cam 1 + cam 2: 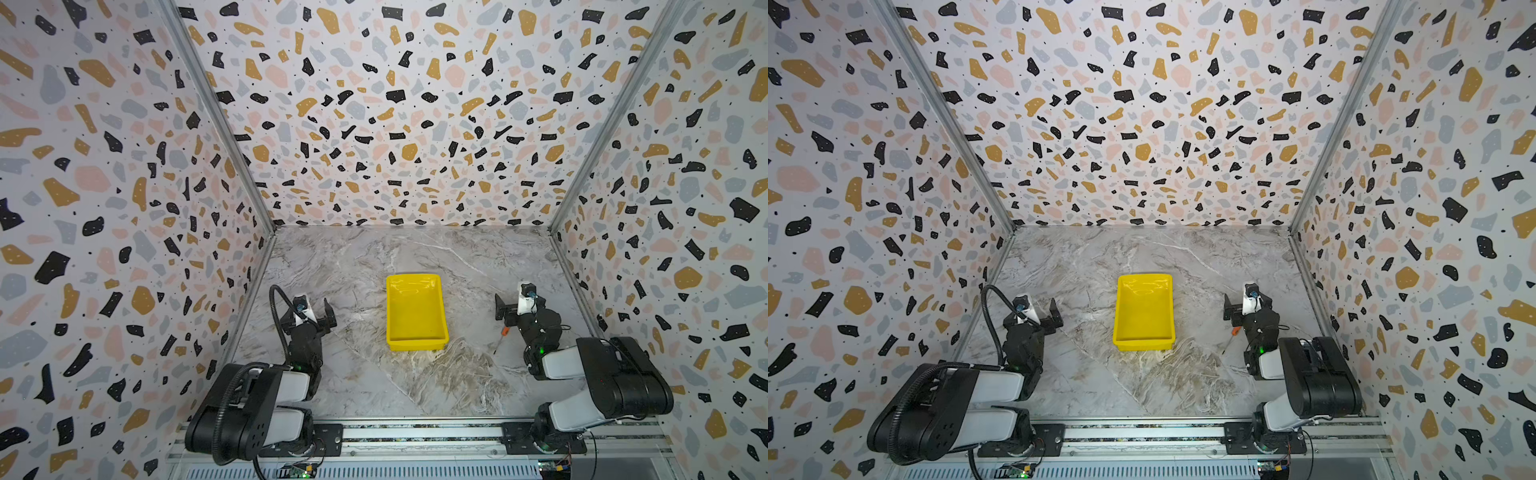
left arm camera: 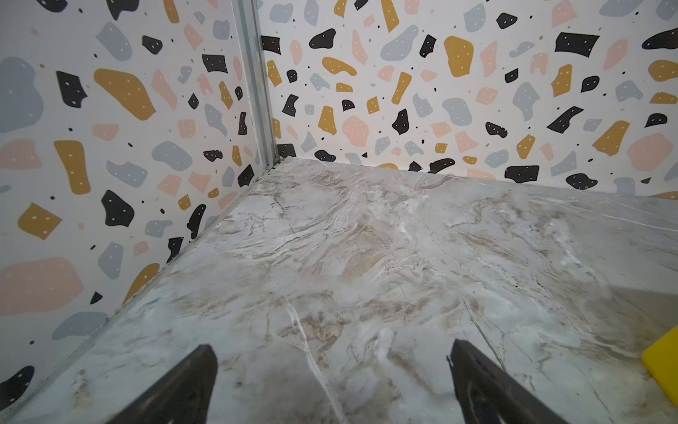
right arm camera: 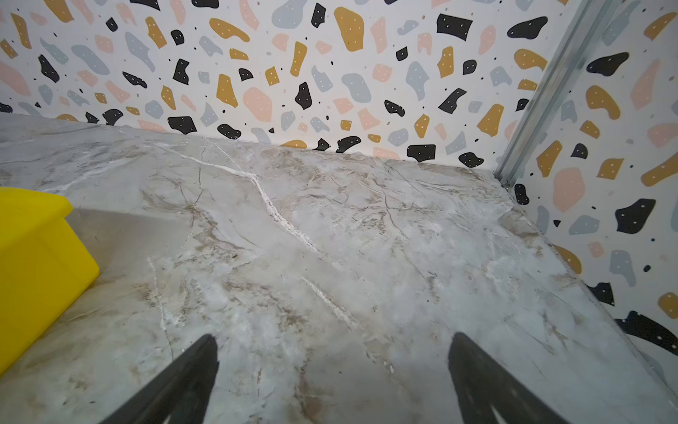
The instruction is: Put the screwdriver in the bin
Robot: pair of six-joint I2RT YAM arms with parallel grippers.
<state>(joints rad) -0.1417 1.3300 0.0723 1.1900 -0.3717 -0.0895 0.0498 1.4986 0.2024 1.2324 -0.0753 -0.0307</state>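
The screwdriver (image 1: 501, 338) lies loose just beside the right pincer (image 1: 515, 308).

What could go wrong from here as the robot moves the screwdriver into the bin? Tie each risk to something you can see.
1. The screwdriver lies on the table close beside the right arm, behind the open right gripper and outside the right wrist view. Reaching back for it, the arm might knock it away.
2. It is slim and lies flat, so the jaws could slip off it or scrape the table.
3. A low carry could clip the rim of the bin.
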